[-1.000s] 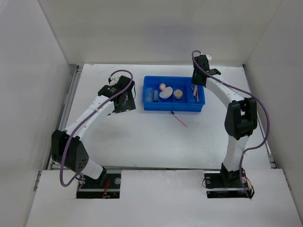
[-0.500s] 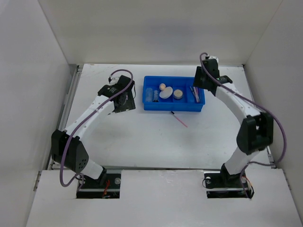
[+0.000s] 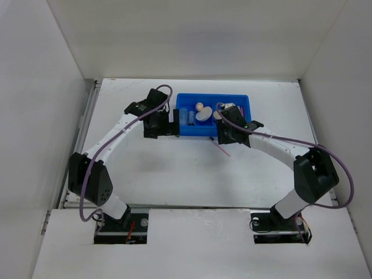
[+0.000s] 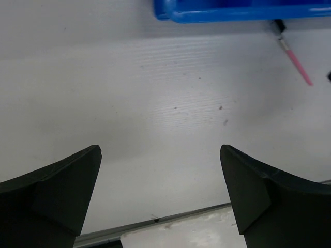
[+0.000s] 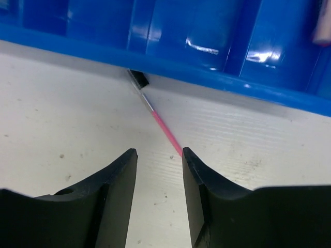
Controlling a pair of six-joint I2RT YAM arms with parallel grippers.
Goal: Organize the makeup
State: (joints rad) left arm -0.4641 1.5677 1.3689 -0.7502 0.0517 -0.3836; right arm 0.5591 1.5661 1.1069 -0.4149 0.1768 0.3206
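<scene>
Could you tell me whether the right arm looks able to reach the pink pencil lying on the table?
Probably yes: the right gripper hangs open over the pencil, whose pink shaft lies flat on the table; only its dark end meets the tray.

A pink, black-tipped pencil [image 5: 161, 123] and blue tray [image 5: 176, 62].

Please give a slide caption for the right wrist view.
Open right claw aimed at the pink pencil lying beside the blue tray.
</scene>
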